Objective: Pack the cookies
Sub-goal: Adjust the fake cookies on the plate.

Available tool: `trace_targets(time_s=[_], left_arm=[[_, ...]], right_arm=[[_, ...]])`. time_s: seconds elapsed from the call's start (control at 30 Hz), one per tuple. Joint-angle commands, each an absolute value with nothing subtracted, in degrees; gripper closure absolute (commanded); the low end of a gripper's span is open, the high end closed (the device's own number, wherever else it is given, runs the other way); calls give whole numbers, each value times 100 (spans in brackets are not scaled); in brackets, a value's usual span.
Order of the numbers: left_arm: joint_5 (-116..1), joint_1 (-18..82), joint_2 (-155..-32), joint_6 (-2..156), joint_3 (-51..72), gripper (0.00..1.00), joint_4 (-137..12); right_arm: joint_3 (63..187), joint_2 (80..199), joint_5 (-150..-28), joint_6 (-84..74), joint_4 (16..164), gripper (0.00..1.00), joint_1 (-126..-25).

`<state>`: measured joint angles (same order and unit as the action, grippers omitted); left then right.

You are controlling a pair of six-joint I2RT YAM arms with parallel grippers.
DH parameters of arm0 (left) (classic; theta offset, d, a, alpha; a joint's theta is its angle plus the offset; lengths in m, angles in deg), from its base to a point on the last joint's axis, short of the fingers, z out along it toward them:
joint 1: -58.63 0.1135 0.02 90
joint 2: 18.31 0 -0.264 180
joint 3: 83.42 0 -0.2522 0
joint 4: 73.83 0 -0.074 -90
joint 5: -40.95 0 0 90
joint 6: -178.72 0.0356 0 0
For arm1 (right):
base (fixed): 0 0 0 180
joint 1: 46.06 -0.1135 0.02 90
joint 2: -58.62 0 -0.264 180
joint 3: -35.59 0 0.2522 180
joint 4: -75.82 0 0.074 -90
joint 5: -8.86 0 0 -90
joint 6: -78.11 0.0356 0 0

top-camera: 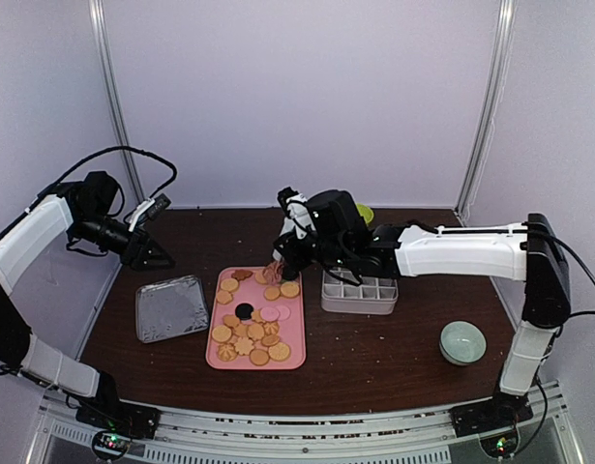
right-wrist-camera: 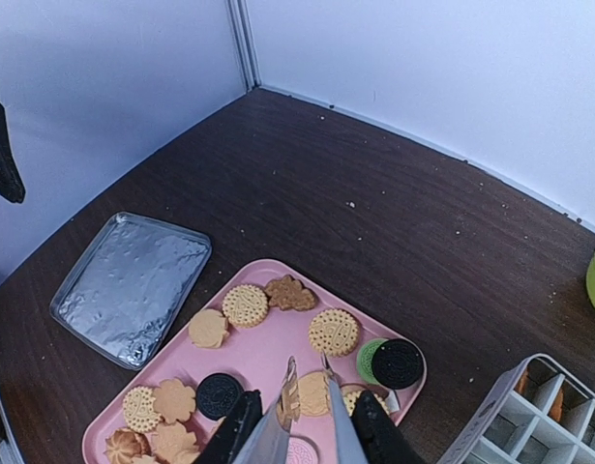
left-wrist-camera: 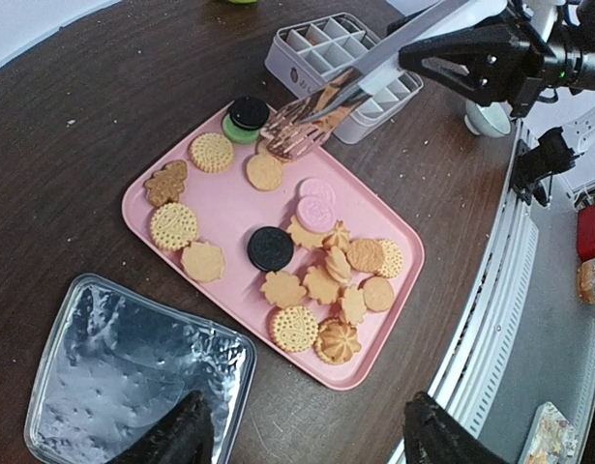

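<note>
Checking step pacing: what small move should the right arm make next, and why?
Probably ease the metal tongs down and squeeze: the right pincer holds them with tips apart, straddling a round tan cookie on the pink plastic tray, apparently not gripped yet.

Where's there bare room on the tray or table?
The pink tray is bare in its middle, just beyond the central black cookie; its near end is crowded with cookies. The table is open between tray and bowl.
</note>
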<state>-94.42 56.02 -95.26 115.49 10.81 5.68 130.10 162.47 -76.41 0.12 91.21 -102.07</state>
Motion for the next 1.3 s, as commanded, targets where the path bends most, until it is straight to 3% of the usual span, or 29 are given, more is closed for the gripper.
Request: trace_targets(time_s=[0.0, 0.33, 0.7, 1.27], left_arm=[[-9458, 5653, -9433, 11663, 1060, 30, 620], [-9447, 5657, -9407, 11659, 1048, 30, 628], [-9449, 5656, -9407, 11668, 1074, 30, 633], [-9401, 5655, -9372, 11685, 1057, 30, 655]], right_arm=[[13416, 16476, -7566, 69, 8931, 69, -10288], [13805, 16973, -7353, -114, 9142, 60, -10286], [13636, 17074, -7451, -27, 9040, 59, -10286], [14646, 17600, -7183, -224, 9096, 61, -10308]])
